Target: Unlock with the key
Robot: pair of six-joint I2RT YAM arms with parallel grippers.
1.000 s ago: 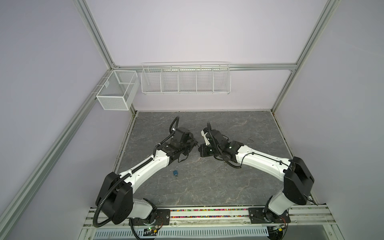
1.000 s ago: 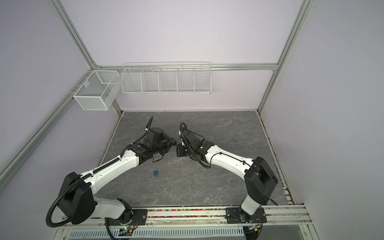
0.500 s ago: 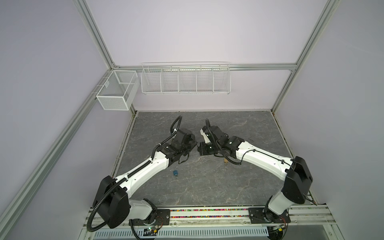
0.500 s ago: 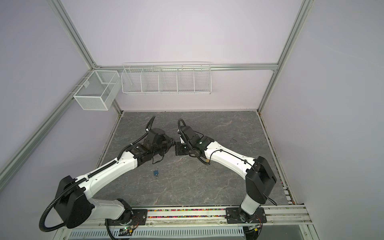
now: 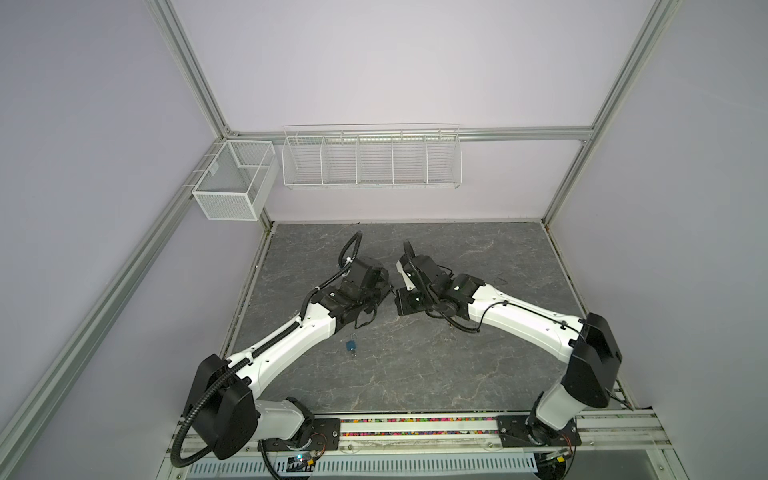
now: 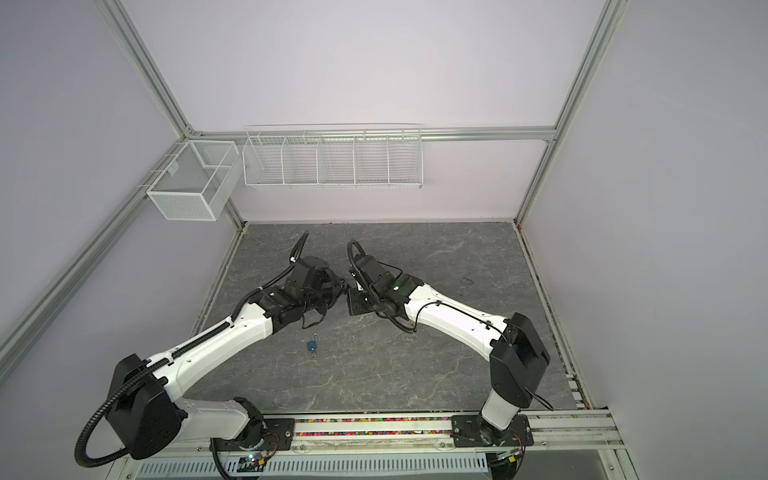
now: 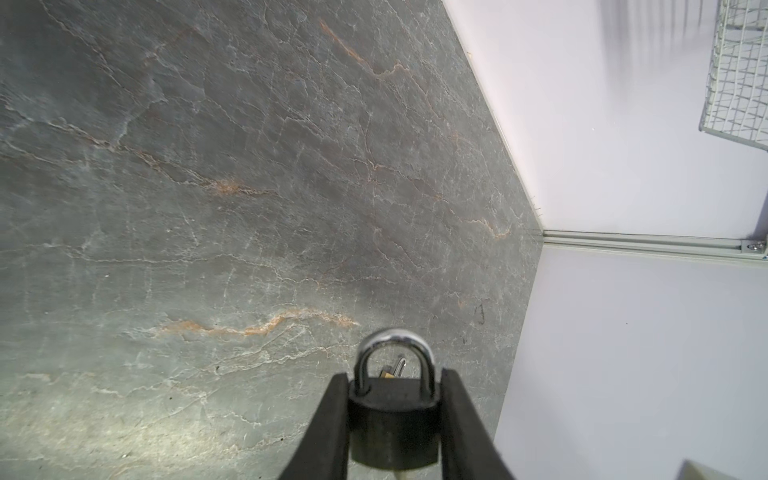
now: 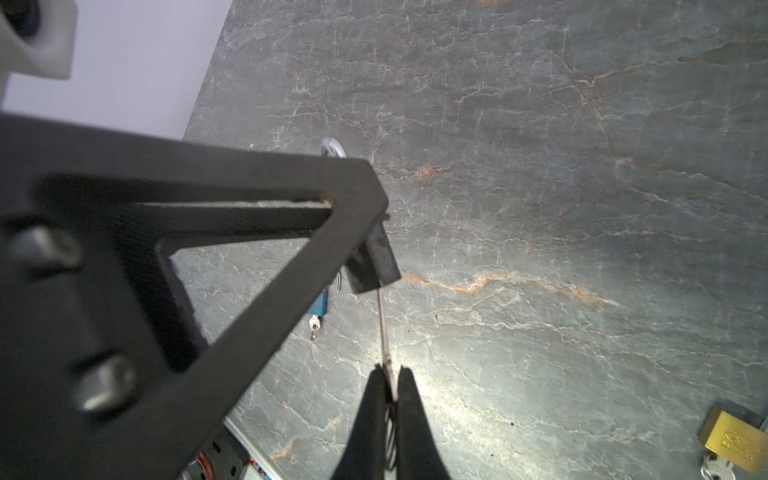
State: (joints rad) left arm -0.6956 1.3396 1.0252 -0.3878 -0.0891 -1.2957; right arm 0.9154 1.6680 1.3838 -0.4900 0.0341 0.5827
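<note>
Arms barely moved; L grpr [image 7: 394,374] clamps blk padlock [image 7: 392,428], R grpr [image 8: 390,370] pinches key [image 8: 384,328], tip at padlock base.

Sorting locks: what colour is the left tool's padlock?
The padlock is black; clearest in left wrist view.

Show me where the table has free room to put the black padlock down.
Free: the front patch between the blue padlock and the base rail; the strip along the back wall. Crowded: the centre, where the left end effector holds the black padlock and the right end effector the key.
</note>
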